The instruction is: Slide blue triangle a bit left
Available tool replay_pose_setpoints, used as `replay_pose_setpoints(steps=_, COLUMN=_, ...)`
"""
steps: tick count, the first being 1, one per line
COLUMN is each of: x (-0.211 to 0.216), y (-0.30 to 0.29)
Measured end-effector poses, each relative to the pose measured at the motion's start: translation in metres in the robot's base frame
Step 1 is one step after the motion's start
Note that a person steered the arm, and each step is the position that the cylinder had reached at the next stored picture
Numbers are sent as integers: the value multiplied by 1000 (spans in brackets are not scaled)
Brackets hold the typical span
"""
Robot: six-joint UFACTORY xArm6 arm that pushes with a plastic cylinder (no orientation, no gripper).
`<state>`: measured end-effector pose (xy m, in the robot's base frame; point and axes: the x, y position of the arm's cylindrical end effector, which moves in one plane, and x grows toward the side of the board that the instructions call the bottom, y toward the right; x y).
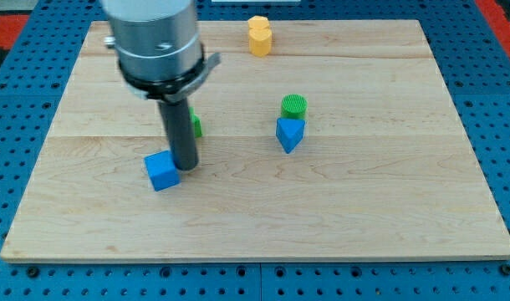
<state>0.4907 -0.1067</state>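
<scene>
Blue triangle (289,134): untouched, just near of the green cylinder (294,105). Your push leftward remains. My tip (186,166): bare, holding nothing, beside the blue cube (161,171), well left.

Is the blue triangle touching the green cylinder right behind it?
Cannot tell. In the camera view the blue triangle overlaps the green cylinder's base, hiding any gap.

surface: pale wooden board (389,209) | surround: blue perforated panel (12,75) | light: even
</scene>
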Motion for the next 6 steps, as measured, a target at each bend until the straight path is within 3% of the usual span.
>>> replay_pose_setpoints(steps=2, x=36, y=-33)
replay_pose_setpoints(steps=3, x=29, y=-2)
replay_pose_setpoints(steps=6, x=-31, y=216)
